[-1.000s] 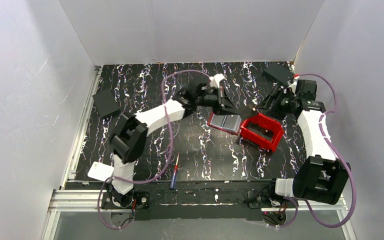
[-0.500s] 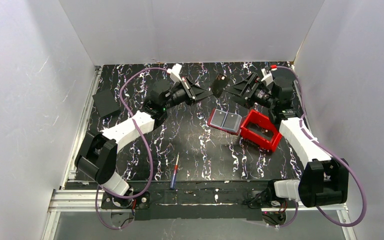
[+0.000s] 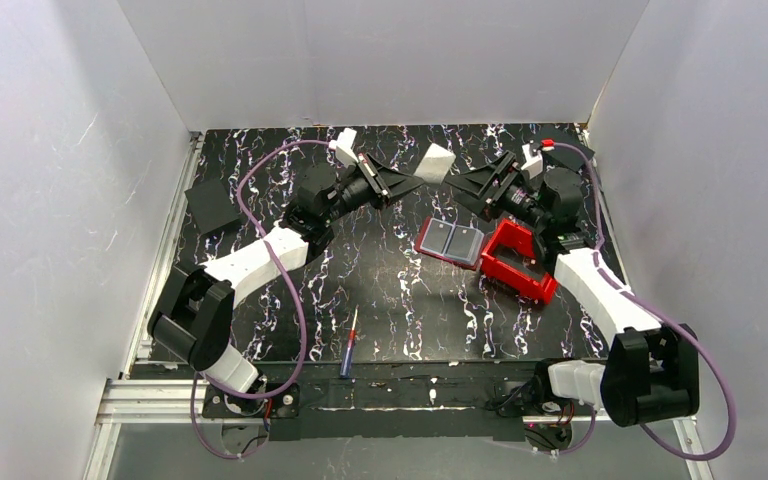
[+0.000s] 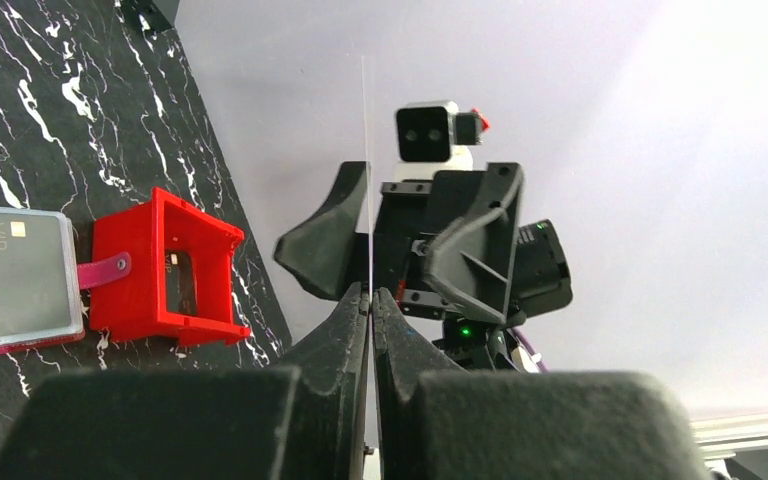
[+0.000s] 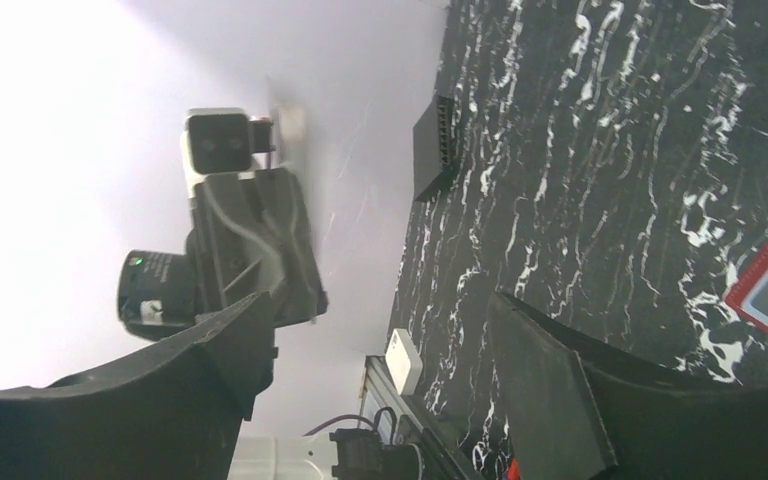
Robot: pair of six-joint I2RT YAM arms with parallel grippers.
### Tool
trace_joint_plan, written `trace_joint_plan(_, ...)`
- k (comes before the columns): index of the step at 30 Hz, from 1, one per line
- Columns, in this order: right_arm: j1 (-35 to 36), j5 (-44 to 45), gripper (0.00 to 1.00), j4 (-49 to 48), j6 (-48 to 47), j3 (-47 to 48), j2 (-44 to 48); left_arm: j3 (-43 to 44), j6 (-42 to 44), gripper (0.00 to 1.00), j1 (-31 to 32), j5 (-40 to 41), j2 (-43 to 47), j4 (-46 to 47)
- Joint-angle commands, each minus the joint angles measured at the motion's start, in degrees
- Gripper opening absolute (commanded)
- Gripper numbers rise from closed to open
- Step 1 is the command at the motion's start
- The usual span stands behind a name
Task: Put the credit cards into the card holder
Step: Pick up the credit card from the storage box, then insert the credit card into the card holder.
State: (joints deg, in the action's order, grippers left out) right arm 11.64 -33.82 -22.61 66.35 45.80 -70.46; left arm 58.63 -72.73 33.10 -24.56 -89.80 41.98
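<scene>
My left gripper (image 3: pixel 412 181) is shut on a thin credit card (image 3: pixel 437 160), held up in the air above the back of the table. In the left wrist view the card (image 4: pixel 365 150) is edge-on between my closed fingertips (image 4: pixel 370 295). My right gripper (image 3: pixel 468 185) is open and empty. It faces the card from the right, close to it but apart, and its jaws stand wide in the right wrist view (image 5: pixel 380 310). The red card holder (image 3: pixel 450 241) lies open on the table below, with a grey "VIP" card (image 4: pixel 20 272) in its pocket.
A red open-topped bin (image 3: pixel 522 262) stands right of the holder, touching it. Flat black squares lie at the left edge (image 3: pixel 210 207) and the back right corner (image 3: pixel 558 146). A red-and-blue pen (image 3: pixel 348 343) lies near the front. White walls enclose the table.
My left gripper has lifted away from the card holder, swung back and left, and now holds the card in the air. My right gripper has swung round to face it and moved closer.
</scene>
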Motion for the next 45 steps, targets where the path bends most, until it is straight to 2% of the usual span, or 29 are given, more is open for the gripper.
trace_joint_plan(1,0.3,-1.8,0.88,-6.0,-0.2,2.6,1.8,0.9,-1.1,0.00,-0.4,0.3,1.8,1.5)
trace_joint_plan(10,2.0,-1.7,0.66,-15.3,6.4,4.3,-4.6,1.9,-2.8,0.00,0.2,-4.2,-0.7,3.8)
trace_joint_plan(13,2.8,-2.2,0.43,-18.9,8.8,4.1,-6.2,1.9,-2.8,0.00,0.6,-4.7,-1.1,3.8)
trace_joint_plan(14,2.8,-2.3,0.30,-19.3,8.9,3.9,-6.2,1.7,-2.5,0.00,0.6,-4.7,-1.2,3.8)
trace_joint_plan(15,2.7,-2.2,0.10,-19.0,8.3,3.6,-5.9,1.6,-2.2,0.00,0.5,-5.1,-1.4,3.7)
trace_joint_plan(16,2.5,-2.1,0.01,-17.4,7.1,3.3,-5.6,1.6,-2.0,0.00,0.2,-6.4,-1.5,3.4)
trace_joint_plan(17,1.9,-2.7,0.01,-15.4,5.3,3.3,-5.3,1.9,-1.6,0.01,-0.1,-8.0,-1.8,1.5)
trace_joint_plan(20,0.7,-7.4,0.01,-13.2,-0.8,3.6,-5.4,3.5,-1.9,0.38,-3.0,-16.3,-3.4,-4.2)
trace_joint_plan(21,0.7,-9.7,0.01,-11.5,-3.1,4.5,-6.1,4.1,-3.3,0.56,-4.1,-19.7,-4.5,-4.3)
trace_joint_plan(22,0.7,-12.9,0.01,-9.8,-5.4,5.7,-7.0,4.9,-4.5,0.65,-5.0,-24.5,-6.1,-4.2)
trace_joint_plan(26,0.8,-19.9,0.01,-10.9,-5.5,5.8,-8.5,5.7,-2.2,0.69,-6.0,-28.4,-5.5,-4.2)
trace_joint_plan(29,1.1,-23.1,0.01,-11.9,-4.9,6.4,-9.4,6.7,-2.3,0.65,-6.0,-29.4,-6.6,-4.2)
trace_joint_plan(33,1.4,-23.1,0.01,-11.7,-4.6,6.5,-9.6,7.2,-1.6,0.42,-5.9,-29.5,-6.9,-4.2)
trace_joint_plan(38,2.2,-22.2,0.01,-13.8,-2.9,6.4,-10.3,7.6,-1.3,0.35,-4.2,-29.7,-7.4,-4.2)
trace_joint_plan(40,2.5,-21.9,0.01,-14.8,-2.3,6.8,-11.0,7.5,-1.1,0.25,-3.8,-29.5,-7.8,-4.2)
trace_joint_plan(42,2.5,-21.7,0.03,-14.5,-2.6,6.8,-11.7,7.0,-0.1,0.06,-4.1,-28.3,-7.5,-4.2)
trace_joint_plan(43,2.3,-21.3,0.13,-12.3,-4.4,7.2,-11.8,6.4,0.8,0.00,-4.6,-27.3,-6.9,-4.7)
trace_joint_plan(45,1.0,-18.2,0.32,2.3,-14.9,9.2,-11.7,5.0,3.8,0.00,-6.4,-25.0,-5.5,-8.9)
